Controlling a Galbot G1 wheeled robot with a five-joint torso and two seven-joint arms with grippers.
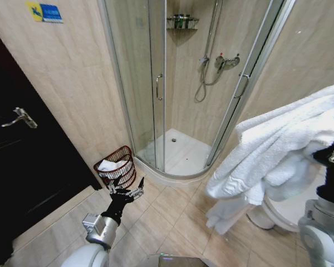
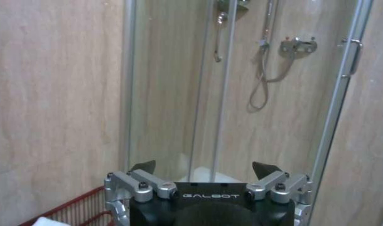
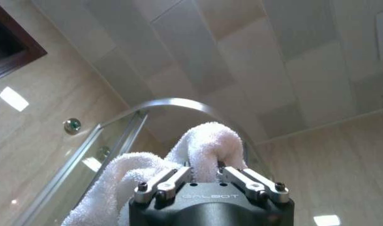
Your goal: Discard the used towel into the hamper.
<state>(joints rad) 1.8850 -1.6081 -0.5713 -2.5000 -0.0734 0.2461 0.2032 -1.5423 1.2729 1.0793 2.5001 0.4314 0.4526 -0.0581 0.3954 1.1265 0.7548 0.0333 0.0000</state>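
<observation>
A large white towel hangs in folds at the right, held high by my right arm. In the right wrist view my right gripper is shut on a fold of the towel, pointing up toward the ceiling. The hamper, a reddish-brown wire basket with something white inside, stands on the floor against the wall beside the shower. My left gripper is low at the left, open and empty, just in front of the hamper. In the left wrist view the left gripper stands open, with the hamper's rim to its left.
A curved glass shower enclosure stands straight ahead with a raised white base. A dark door is on the left. A white toilet sits at the right under the towel. Tiled floor lies open in the middle.
</observation>
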